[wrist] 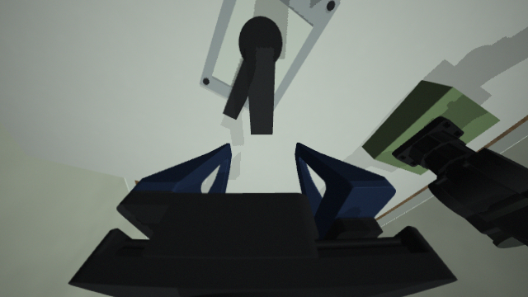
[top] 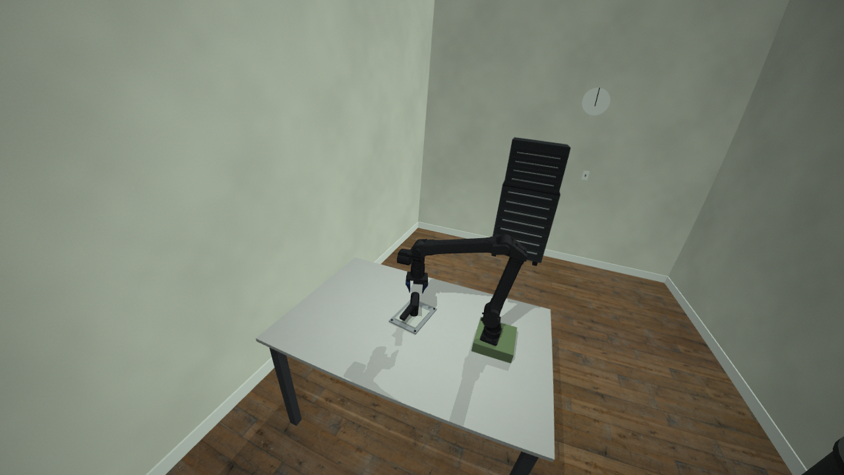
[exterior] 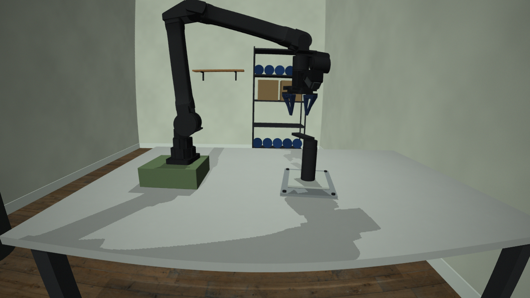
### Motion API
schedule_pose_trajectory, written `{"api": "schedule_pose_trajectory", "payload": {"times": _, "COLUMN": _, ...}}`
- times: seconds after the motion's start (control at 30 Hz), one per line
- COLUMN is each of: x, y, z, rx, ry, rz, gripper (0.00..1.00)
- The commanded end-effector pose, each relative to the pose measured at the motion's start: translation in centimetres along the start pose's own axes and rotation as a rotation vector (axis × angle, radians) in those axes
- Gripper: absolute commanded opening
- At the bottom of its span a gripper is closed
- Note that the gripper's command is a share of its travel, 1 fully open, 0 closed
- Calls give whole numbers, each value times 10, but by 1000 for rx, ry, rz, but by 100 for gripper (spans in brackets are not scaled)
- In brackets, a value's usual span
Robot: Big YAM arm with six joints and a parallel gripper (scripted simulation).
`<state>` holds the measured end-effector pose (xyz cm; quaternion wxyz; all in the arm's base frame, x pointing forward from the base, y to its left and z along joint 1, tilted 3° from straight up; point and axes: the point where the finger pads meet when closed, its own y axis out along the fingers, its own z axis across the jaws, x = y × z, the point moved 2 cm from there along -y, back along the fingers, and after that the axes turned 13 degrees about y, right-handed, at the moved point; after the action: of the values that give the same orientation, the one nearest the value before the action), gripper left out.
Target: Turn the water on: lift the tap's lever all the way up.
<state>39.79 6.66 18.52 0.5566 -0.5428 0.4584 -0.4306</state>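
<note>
The tap is a black upright cylinder on a grey square base plate near the middle of the table. Its flat black lever lies about level on top and points towards the arm's base side. In the wrist view the lever runs from the tap's round top towards me. My gripper with blue fingers hangs straight above the lever's free end, well clear of it. The fingers are open with nothing between them. In the top view the gripper sits just above the tap.
The arm's green base block stands on the table to the tap's left. A black shelf rack with blue balls and boxes stands behind the table. A dark slatted panel stands on the floor near the far wall.
</note>
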Motion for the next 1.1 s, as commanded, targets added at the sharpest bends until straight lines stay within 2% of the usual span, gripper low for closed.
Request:
{"api": "schedule_pose_trajectory", "payload": {"times": 0.0, "x": -1, "y": 4, "z": 3, "rx": -10, "ry": -14, "rz": 2, "gripper": 65}}
{"api": "schedule_pose_trajectory", "payload": {"times": 1.07, "x": -1, "y": 7, "z": 3, "rx": -9, "ry": -14, "rz": 2, "gripper": 65}}
